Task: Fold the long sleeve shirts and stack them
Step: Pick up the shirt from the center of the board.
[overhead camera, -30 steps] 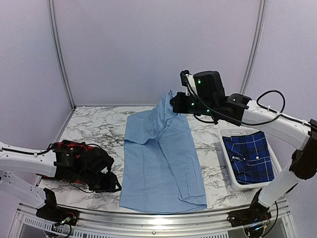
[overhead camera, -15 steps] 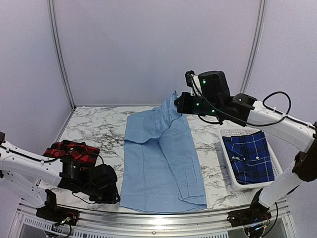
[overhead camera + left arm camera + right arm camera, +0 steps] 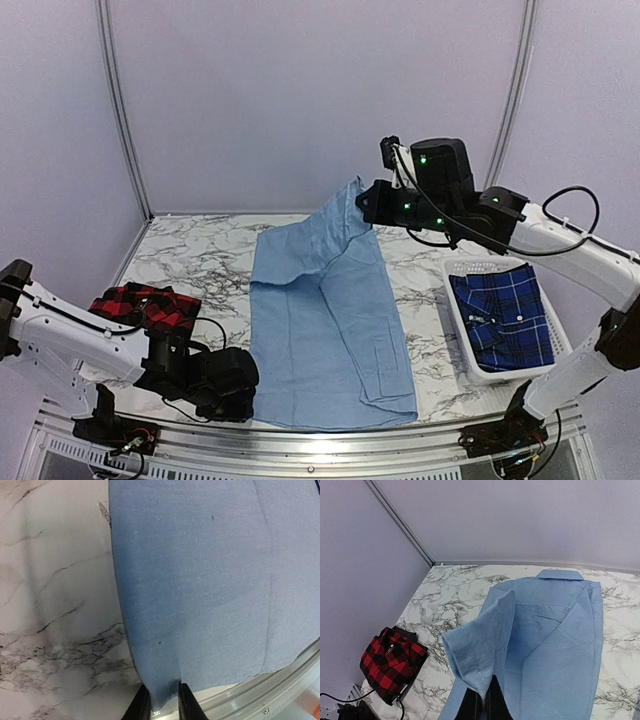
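Since a second ago my left arm has swung away from the red-and-black check shirt (image 3: 145, 305) and across to the near-left corner of the light blue shirt (image 3: 320, 330). The check shirt now lies uncovered, folded at the counter's (image 3: 210, 260) left side. My right arm has drifted slightly up and to the right, taking the lifted cloth with it.

From above, the left fingers (image 3: 240, 385) are mostly hidden under the wrist. The left wrist camera shows them (image 3: 141, 707) drawn narrow with the shirt's (image 3: 200, 580) hem corner pinched between them, right at the counter's near edge.

The right wrist camera shows the right fingers (image 3: 471, 707) clamped on a raised flap of the blue shirt (image 3: 555, 645). The collar lies flat at the far end and the check shirt (image 3: 390, 662) sits well off to the side.

The white basket (image 3: 478, 267) at the right holds the folded dark blue plaid shirt (image 3: 505, 320).
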`<state>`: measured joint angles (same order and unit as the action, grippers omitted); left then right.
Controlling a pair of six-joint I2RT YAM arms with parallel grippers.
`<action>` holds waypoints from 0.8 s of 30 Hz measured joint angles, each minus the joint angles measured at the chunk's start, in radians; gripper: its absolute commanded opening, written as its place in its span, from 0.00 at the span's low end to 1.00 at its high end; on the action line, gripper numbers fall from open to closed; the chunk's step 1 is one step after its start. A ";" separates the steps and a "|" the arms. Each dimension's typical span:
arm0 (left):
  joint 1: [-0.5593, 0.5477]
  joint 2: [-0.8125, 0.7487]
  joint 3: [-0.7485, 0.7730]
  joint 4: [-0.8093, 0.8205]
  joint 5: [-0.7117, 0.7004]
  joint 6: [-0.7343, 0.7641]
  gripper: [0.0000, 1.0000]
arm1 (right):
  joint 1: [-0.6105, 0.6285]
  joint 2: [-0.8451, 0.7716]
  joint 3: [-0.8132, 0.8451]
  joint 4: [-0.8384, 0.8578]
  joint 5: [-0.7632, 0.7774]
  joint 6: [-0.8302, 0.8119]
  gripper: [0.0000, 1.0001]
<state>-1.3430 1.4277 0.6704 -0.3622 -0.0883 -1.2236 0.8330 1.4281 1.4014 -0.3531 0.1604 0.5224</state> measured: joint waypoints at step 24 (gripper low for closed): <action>-0.053 0.000 0.182 -0.038 -0.005 -0.019 0.00 | 0.000 -0.007 0.101 -0.080 0.048 -0.111 0.00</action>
<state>-1.3956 1.4273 0.8528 -0.4004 -0.0929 -1.2423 0.8330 1.4212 1.5024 -0.4328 0.2081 0.4114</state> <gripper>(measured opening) 0.008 0.002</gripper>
